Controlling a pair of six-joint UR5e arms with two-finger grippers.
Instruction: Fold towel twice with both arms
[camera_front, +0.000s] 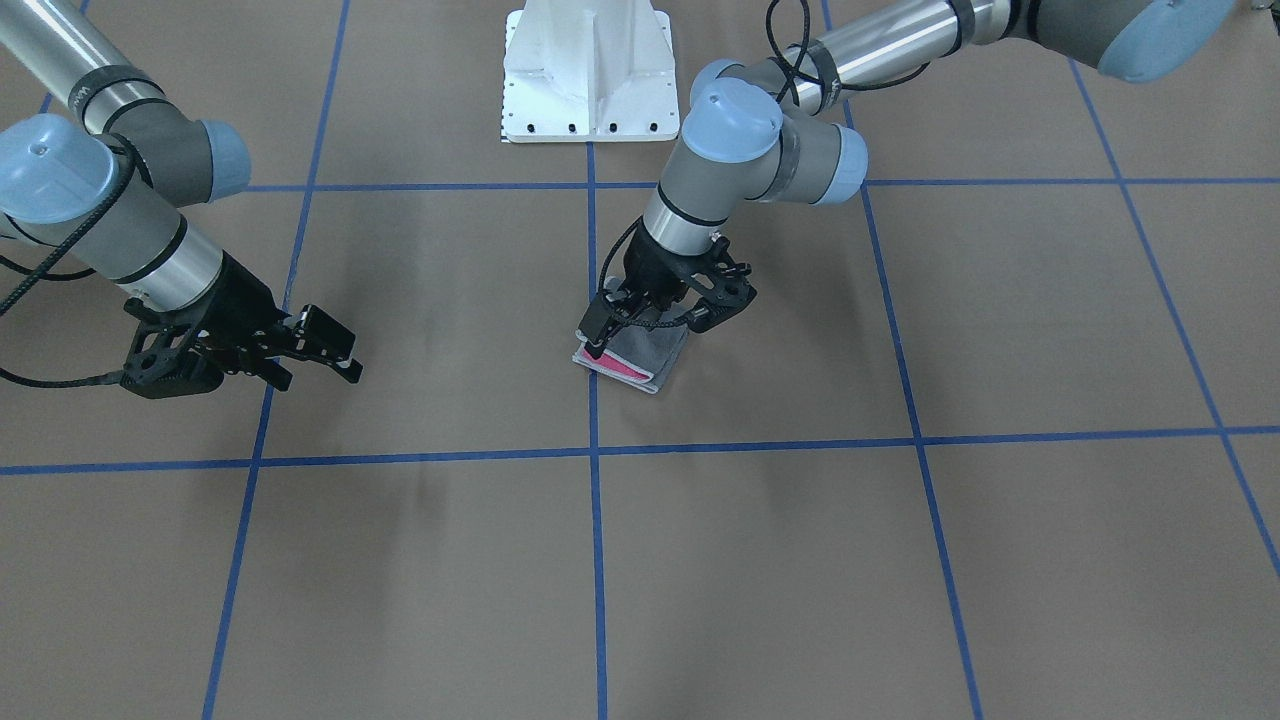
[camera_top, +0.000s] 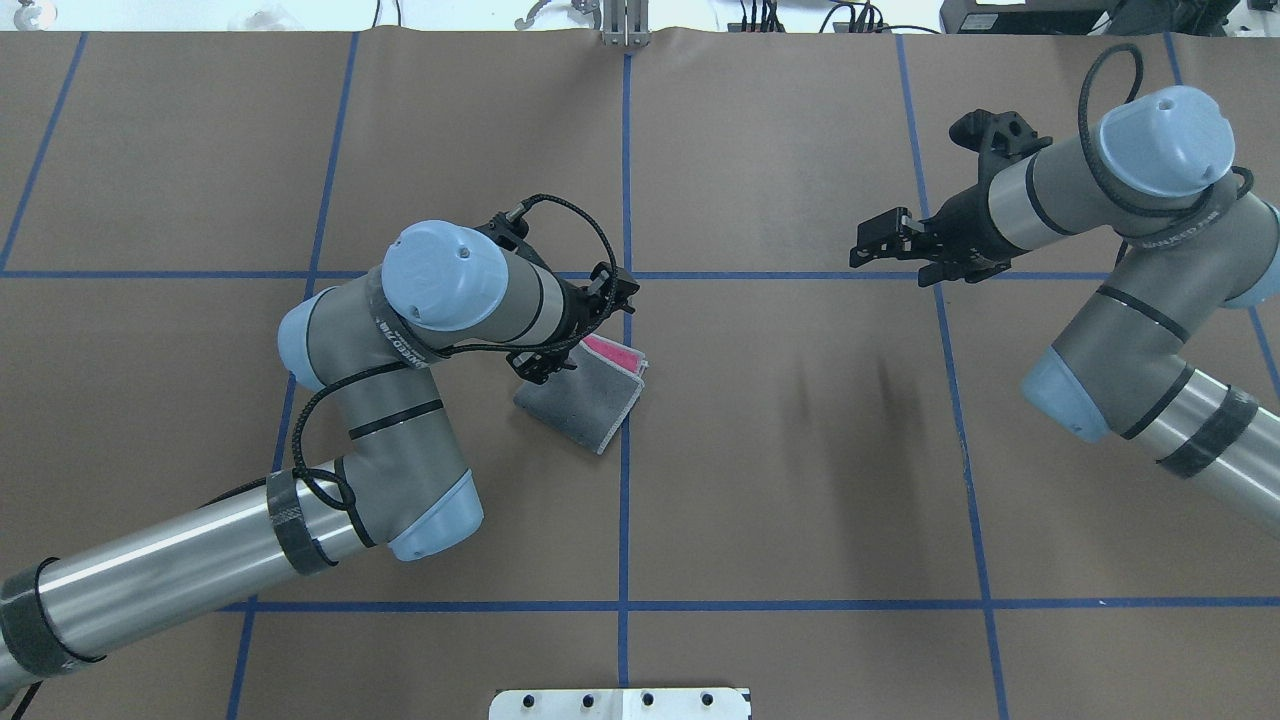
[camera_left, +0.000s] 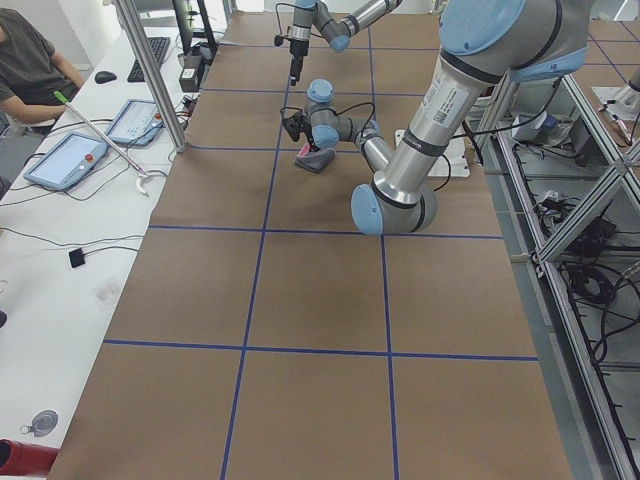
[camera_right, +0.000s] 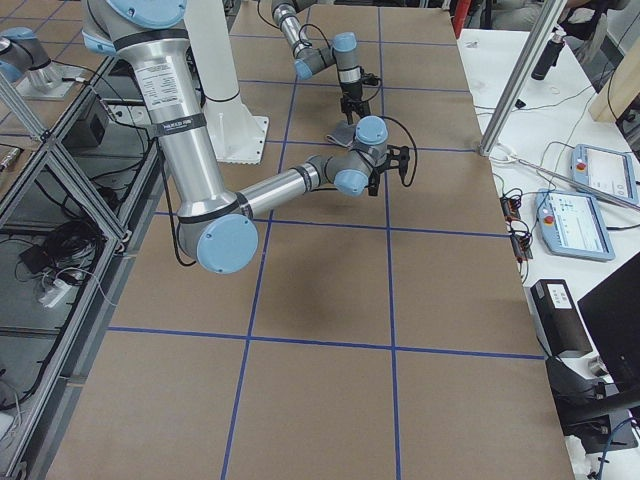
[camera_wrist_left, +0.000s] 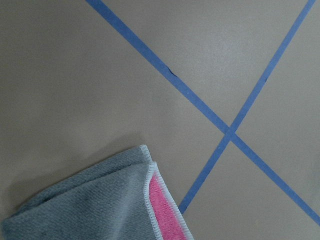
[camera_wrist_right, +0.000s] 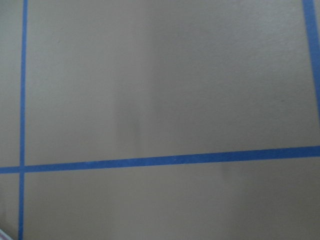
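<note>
**A:** Towel position being logged?

**B:** The small folded terry towel (camera_top: 578, 402), dark grey face up with a pink strip showing along 1 edge, is being seen lying flat on the brown paper-covered table (camera_top: 800, 450). 1 corner is overlapping the centre blue tape line (camera_top: 624, 500).

**A:** Left side?

**B:** The black 2-finger left gripper (camera_front: 650, 330) is being held right over the towel's pink-edged end. Its fingers are spread apart and nothing is being clamped. No fingertip is touching the cloth.

**A:** Right side?

**B:** The black 2-finger right gripper (camera_front: 320, 372) is being held well apart from the towel, above the table. Its jaws are apart and nothing is being gripped. In its wrist view only table and tape are being shown.
</note>
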